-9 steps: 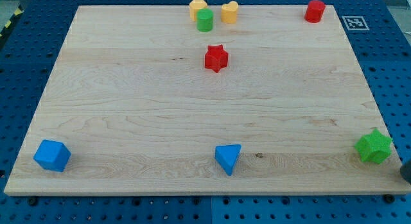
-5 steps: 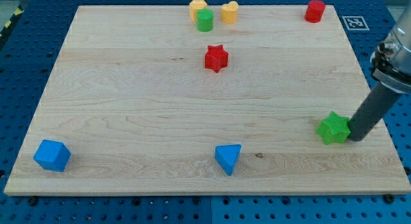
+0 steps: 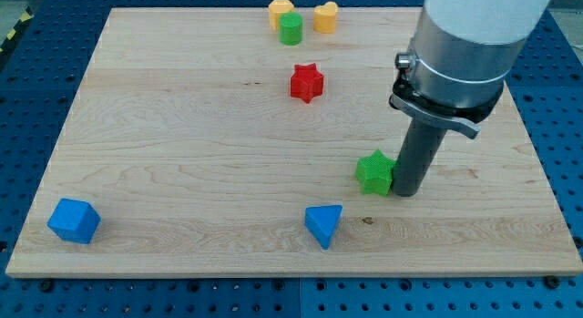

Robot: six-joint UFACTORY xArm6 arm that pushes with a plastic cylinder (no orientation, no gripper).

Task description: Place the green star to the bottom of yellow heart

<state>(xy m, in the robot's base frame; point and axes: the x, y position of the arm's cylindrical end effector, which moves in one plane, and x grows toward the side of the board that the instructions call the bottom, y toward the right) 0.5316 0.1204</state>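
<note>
Your rod carries no pincer, so nothing is held. My tip touches the green star on its right side. The star, a matte ridged block, sits on the pale wood-grain desk, well below the yellow heart. The red star stands between them, slightly left. The blue triangle lies below-left of the green star.
</note>
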